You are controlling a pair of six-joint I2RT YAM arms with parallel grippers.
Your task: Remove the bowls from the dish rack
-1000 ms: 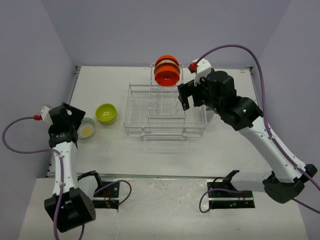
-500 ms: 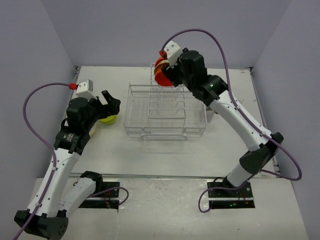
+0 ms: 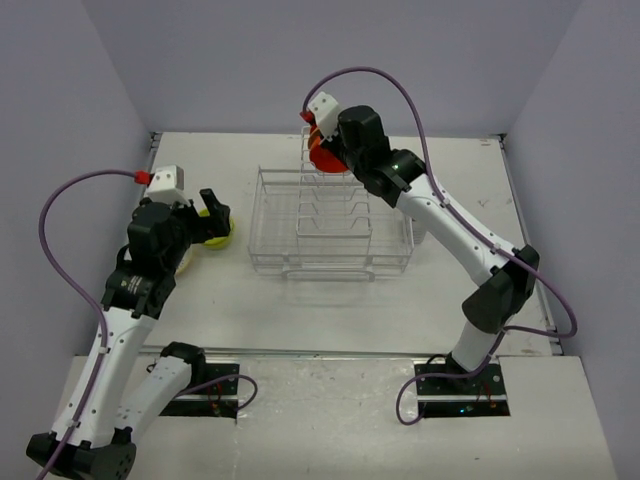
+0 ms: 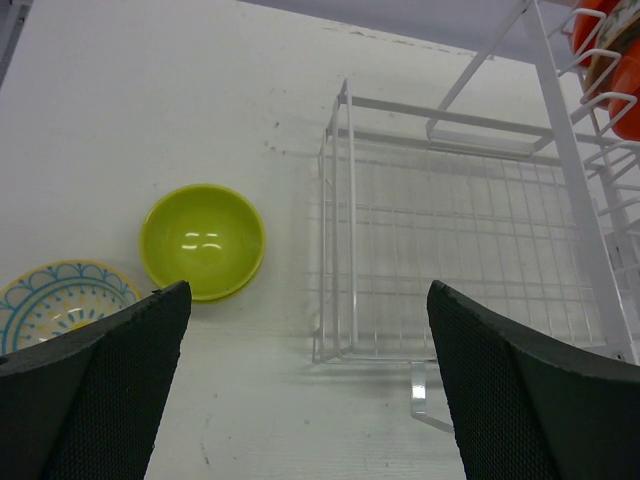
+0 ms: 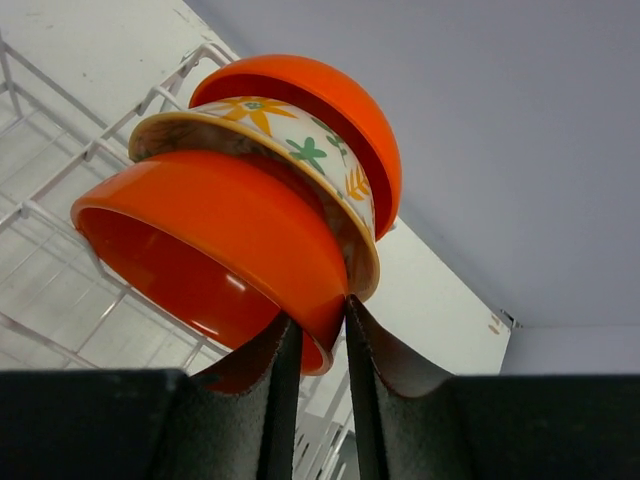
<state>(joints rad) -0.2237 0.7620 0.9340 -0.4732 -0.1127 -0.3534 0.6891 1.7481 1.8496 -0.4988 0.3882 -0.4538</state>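
From above, we cannot see the tips of the right claw [image 5: 318,335], because the arm hides them. Its own camera shows them pinching the rim of the front orange bowl [image 5: 210,250]. Behind that sit a cream flowered bowl [image 5: 300,150] and a back orange bowl [image 5: 335,95], up in the dish rack [image 4: 450,230]. The left claw [image 4: 308,300] is wide open and empty. Its finger cuts off a blue-patterned bowl [image 4: 55,300]. We see a lime bowl [image 4: 203,243] just ahead of it on the white desk [image 3: 300,310]. The walls [image 3: 250,60] are pale purple.

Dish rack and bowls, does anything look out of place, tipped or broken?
Nothing stands out. Three nested bowls stand on edge in the dish rack, the right gripper pinching the front orange bowl by its rim. The lime-green bowl and a blue-patterned bowl sit upright on the table beside it. No spills or damage.
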